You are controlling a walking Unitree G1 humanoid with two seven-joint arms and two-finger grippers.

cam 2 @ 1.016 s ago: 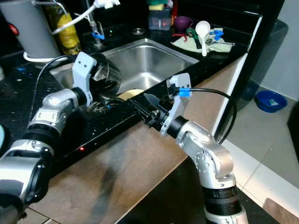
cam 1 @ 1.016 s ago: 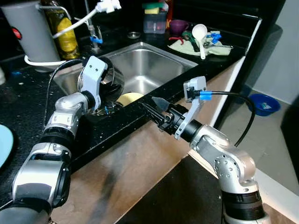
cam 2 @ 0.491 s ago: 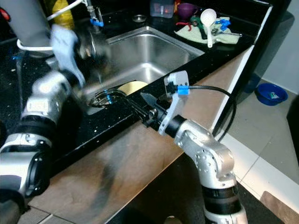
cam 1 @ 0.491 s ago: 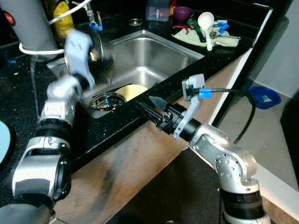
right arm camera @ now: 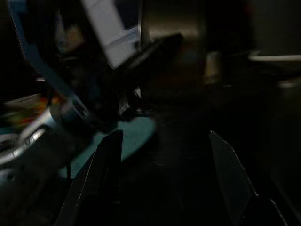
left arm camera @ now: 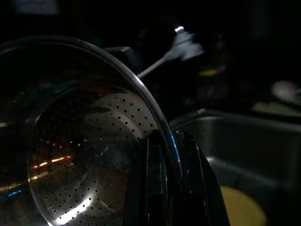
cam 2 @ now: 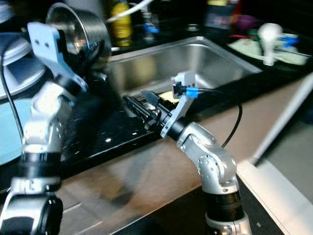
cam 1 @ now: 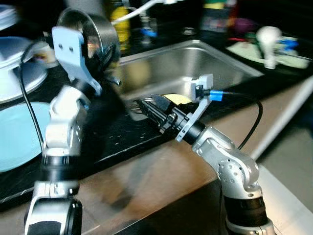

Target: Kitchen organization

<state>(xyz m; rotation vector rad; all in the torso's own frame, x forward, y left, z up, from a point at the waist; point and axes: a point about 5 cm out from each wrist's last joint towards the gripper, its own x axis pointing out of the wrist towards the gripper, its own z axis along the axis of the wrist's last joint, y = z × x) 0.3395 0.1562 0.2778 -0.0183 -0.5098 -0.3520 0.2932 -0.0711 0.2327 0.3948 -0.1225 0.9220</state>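
My left gripper (cam 1: pixel 106 55) is shut on the rim of a steel colander (cam 1: pixel 88 28), holding it tilted in the air above the black counter, left of the sink (cam 1: pixel 205 63). In the left wrist view the perforated colander (left arm camera: pixel 84 160) has its rim pinched between the two fingers (left arm camera: pixel 155 188). My right gripper (cam 1: pixel 149 104) is open with nothing in it, hovering over the front edge of the sink beside a yellow item (cam 1: pixel 177 99). In the right wrist view its fingers (right arm camera: pixel 101 179) stand wide apart, facing the left arm.
A light blue plate (cam 1: pixel 17 139) lies on the counter at the left, with a white dish (cam 1: pixel 19 73) behind it. A yellow bottle (cam 1: pixel 120 19) stands behind the sink. At the back right, a white ladle (cam 1: pixel 266 41) rests on a green cloth.
The left arm has lifted the colander out of the sink, up and to the left. The camera has swung left. The right gripper stays open near the sink's front edge.
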